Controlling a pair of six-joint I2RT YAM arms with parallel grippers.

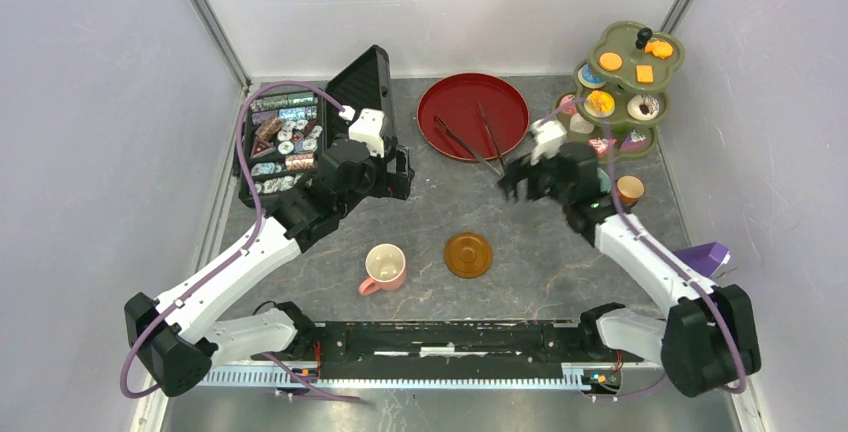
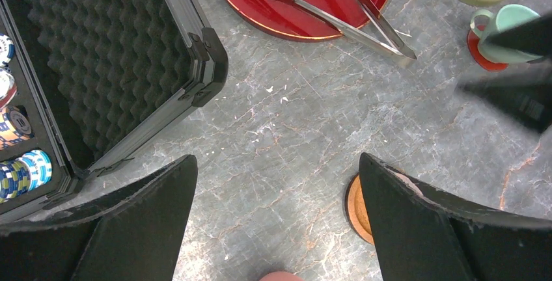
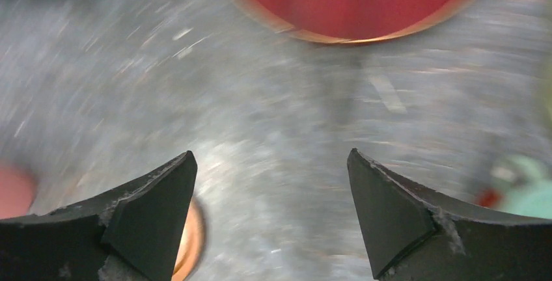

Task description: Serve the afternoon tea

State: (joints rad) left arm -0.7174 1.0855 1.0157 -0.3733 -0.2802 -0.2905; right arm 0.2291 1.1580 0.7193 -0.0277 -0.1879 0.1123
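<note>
Top external: right gripper (image 1: 517, 188) jaws wide apart, empty, above bare table | saucer (image 1: 468, 254) at its 7 o'clock, pink cup (image 1: 384, 267) at 8, both well apart from it | left gripper (image 1: 398, 182) spread too, cup at its 6 | tongs (image 1: 470, 144) on red tray (image 1: 505, 102).

Cup (image 1: 384, 267) left of saucer (image 1: 468, 254), front-centre on counter (image 1: 450, 207); tongs (image 1: 468, 144) on plate (image 1: 455, 97) behind; tiered stand (image 1: 622, 34) back-right, case (image 1: 362, 77) back-left.

A pink cup (image 1: 384, 268) stands upright on the worktop (image 1: 560, 252), a brown-orange saucer (image 1: 468, 254) just beside it. Toy pastries (image 1: 600, 102) sit on a green tiered stand (image 1: 625, 37) at far right. A small orange cup (image 1: 630, 190) and a mint cup (image 2: 514, 30) on a red saucer (image 2: 480, 54) stand near it.
</note>
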